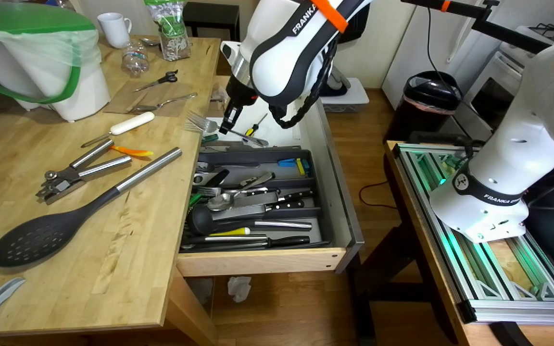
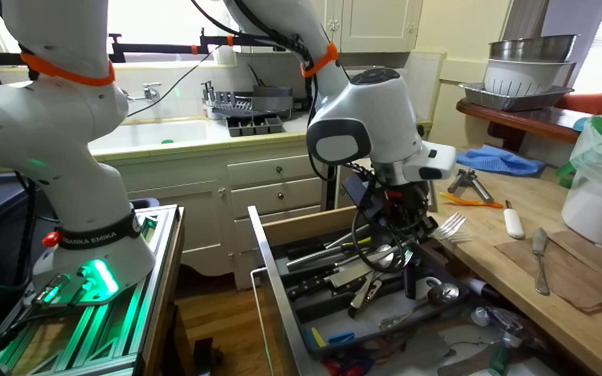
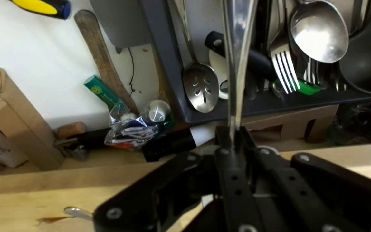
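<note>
That fork (image 1: 207, 125) hangs pinched in the gripper (image 3: 233, 131), tines near the edge of the wooden tabletop (image 1: 137, 274), handle out over the pulled-out drawer (image 1: 258, 262). In there, a dark tray (image 3: 159, 45) brims with knives (image 1: 290, 205) and spoons (image 3: 319, 30).

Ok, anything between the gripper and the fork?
Nothing visible. The gripper is shut directly on the fork, close to the tines. The dark tray sits lower down in the drawer, not between the two.
</note>
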Controlling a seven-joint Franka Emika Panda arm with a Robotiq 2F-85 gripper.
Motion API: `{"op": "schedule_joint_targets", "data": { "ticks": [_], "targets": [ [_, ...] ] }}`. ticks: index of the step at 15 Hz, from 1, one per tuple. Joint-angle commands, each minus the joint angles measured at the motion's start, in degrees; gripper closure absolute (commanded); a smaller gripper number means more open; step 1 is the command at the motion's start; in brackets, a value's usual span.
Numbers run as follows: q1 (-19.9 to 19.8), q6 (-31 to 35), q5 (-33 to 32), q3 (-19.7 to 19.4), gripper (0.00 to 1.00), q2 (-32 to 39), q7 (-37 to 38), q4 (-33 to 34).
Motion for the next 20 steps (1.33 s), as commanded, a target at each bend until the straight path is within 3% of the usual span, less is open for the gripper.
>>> {"op": "schedule_joint_targets", "data": {
  "ticks": [1,6,11,14,20],
  "targets": [
    [-7.24,-4.95,2.07,6.01,0.98,-1.66,-7.26,3.3],
    [-11.25,-20.26,0.32,8.38,0.98,1.39,-15.0,15.09],
    [-5.6,-35.6,-2.39,2.36,0.98,6.16,-16.59,27.91],
    [-3.19,-39.14,-3.72,0.81,0.98,9.77,-16.04,33.82],
    [-0.83,-40.7,-5.14,1.35,0.98,17.72,-18.86,43.04]
  ]
}}
